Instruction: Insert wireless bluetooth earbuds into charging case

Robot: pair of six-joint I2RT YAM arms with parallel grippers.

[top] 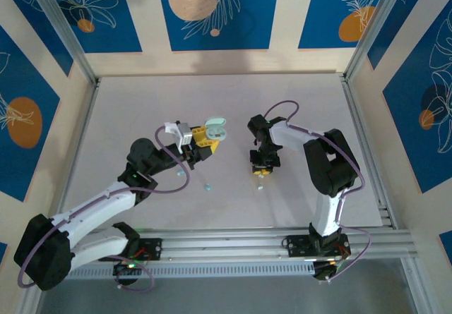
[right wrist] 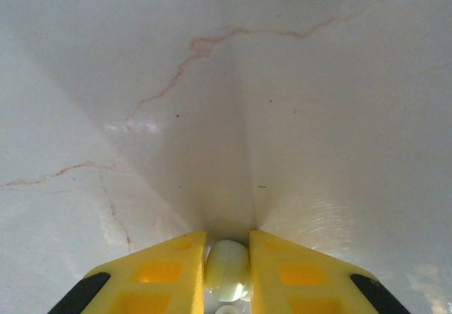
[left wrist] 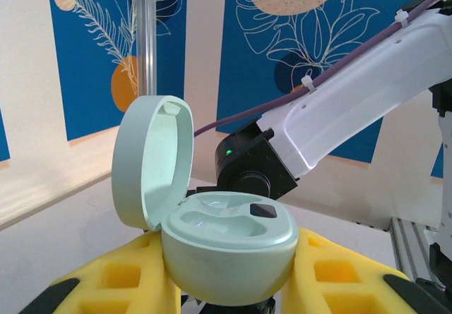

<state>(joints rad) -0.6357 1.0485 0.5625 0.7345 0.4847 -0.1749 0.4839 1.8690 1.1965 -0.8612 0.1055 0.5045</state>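
Right gripper (right wrist: 227, 247): narrow, yellow fingers pinched on a mint-white rounded plastic earbud (right wrist: 227, 268), bottom centre of the right wrist view, close over the white table (right wrist: 296, 116). Can't tell if it's off the table yet. In the top view this gripper sits right of centre, pointing down.

Earbud's long axis looks to run along the fingers, bottom to top of that frame. Too little of it shows to tell which end is which.

Left gripper (left wrist: 227, 286): narrow, clamped on the base of a mint-green pebble-shaped plastic charging case (left wrist: 212, 257), held up off the table, just left of centre in the top view. Lid (left wrist: 152, 162) is hinged open at the left, standing near upright. Case mouth faces up, and its long axis runs left-right in the left wrist view. 2 wells (left wrist: 201, 222), both look empty; dark patch (left wrist: 263, 210) in the right one.

2 pale blue earbuds lie loose on the table, below the case in the top view.

Step, my read: pick of the mint-white earbud, grasp made, insertion not yet begun. Next move calls for:
- lift clear and carry left toward the case
- turn the earbud so its long axis matches a well
- lower from above, clear of the lid

Small part and a shallow pinch, so slip risk while reorienting.
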